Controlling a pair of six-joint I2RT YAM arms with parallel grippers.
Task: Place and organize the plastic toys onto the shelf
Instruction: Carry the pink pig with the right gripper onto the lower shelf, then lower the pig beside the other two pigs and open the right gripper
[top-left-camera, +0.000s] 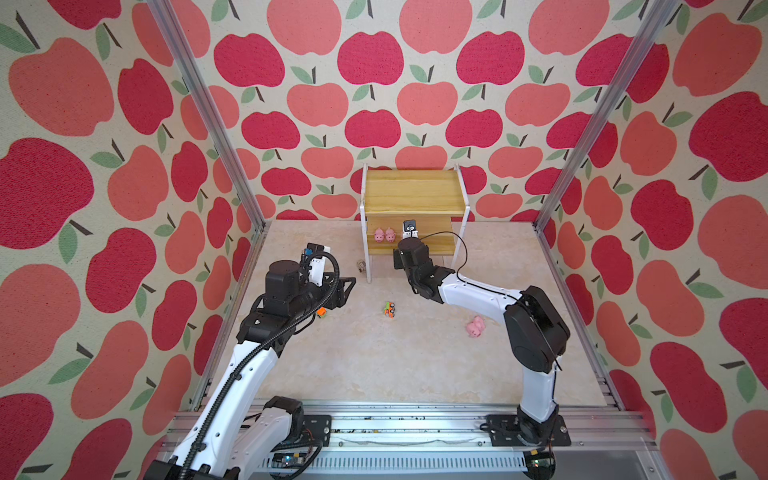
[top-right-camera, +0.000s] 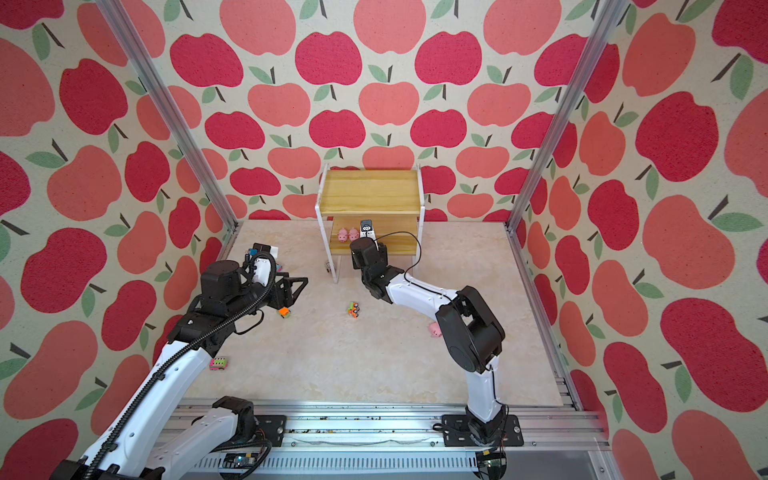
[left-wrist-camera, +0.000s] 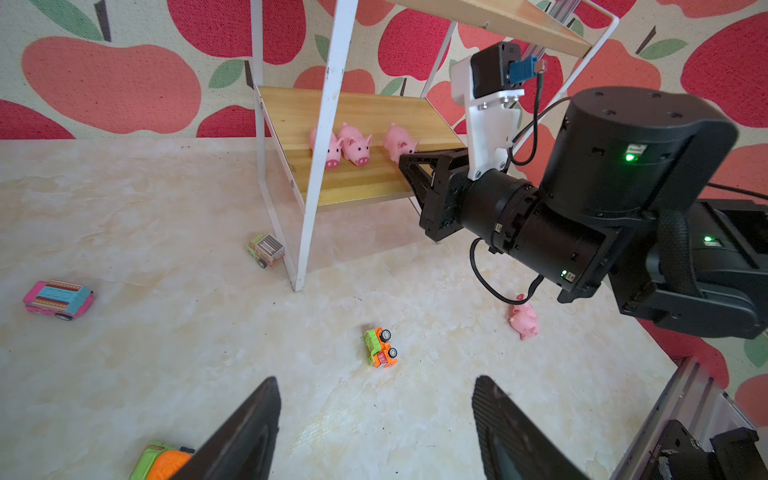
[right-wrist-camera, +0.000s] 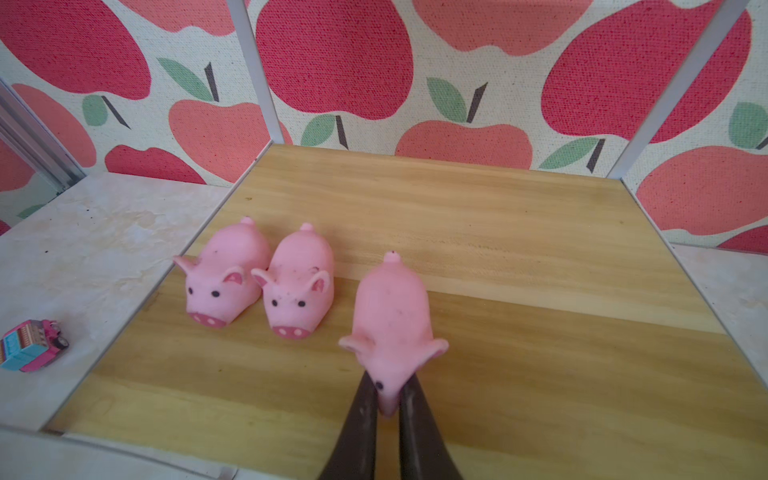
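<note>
Closest to the robot, a pink truck (top-right-camera: 218, 363) lies on the bench (top-left-camera: 374, 365). A bit further out, the left end effector (left-wrist-camera: 374, 390) hangs over the bench. Its jaws are wide apart with nothing in them, and an orange truck (top-left-camera: 321, 312) sits just beside it. In the middle is an orange-and-green truck (top-left-camera: 389, 309). On the right arm's side lies a pink pig heap (top-left-camera: 476, 327); I cannot tell if it is one pig or two. A small grey truck (left-wrist-camera: 266, 249) waits by a leg of the shelf (top-right-camera: 370, 189).

Furthest out, the right end effector (right-wrist-camera: 388, 399) is in under the top board (top-left-camera: 413, 189). Its jaws are almost closed, pinching a pig (right-wrist-camera: 390, 311) by the snout. This pig is on or just above the lower board (right-wrist-camera: 519, 249); I cannot tell which. Near it, with a small gap, stands the next pig (right-wrist-camera: 299, 282), right beside the end pig (right-wrist-camera: 226, 274).

I think the job now is to set this pig down nicely. First make sure all its feet rest flat. Bring it a little closer to the next pig, noses in one line, but do not bump it. Open the jaws slowly, because the squashed snout may spring back and tip the pig. Then pull straight back, staying low under the top board.
</note>
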